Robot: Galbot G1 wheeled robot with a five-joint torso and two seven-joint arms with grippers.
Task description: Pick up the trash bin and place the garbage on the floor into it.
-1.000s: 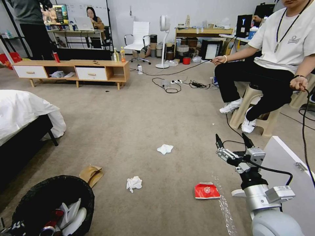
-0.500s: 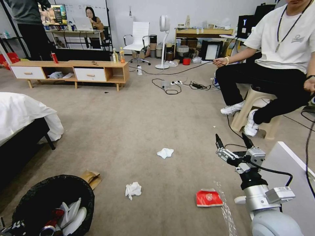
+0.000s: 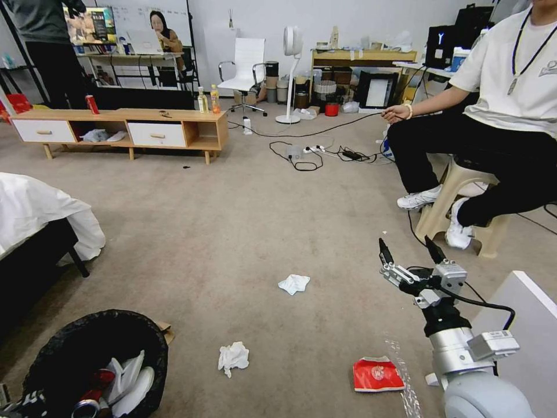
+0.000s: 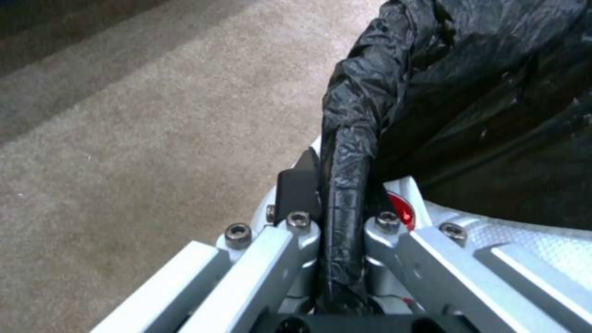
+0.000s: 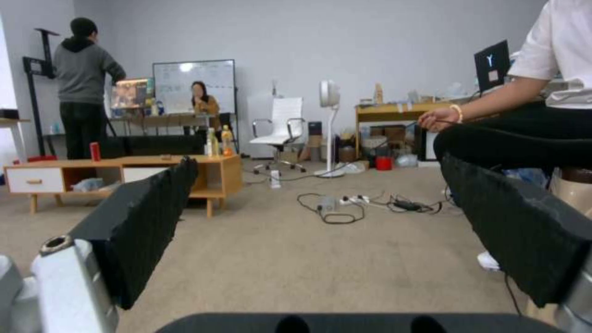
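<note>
Left gripper (image 4: pixel 345 217) clamped on bin (image 3: pixel 64 348) rim. Right gripper (image 3: pixel 409 255) wide open, empty. Tissue (image 3: pixel 233 356) beside bin: light, soft; pinch anywhere.

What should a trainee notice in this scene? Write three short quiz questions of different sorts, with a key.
1. True or false: the left end effector is shut on the rim of the trash bin.
2. Which piece of garbage lies partly hidden behind the trash bin in the head view? A. the red snack packet B. the brown paper bag C. the white tissue
3. Fill in: the right end effector, held up over the carpet, has its fingers ___.

Key: 1 true; 2 B; 3 open.
</note>
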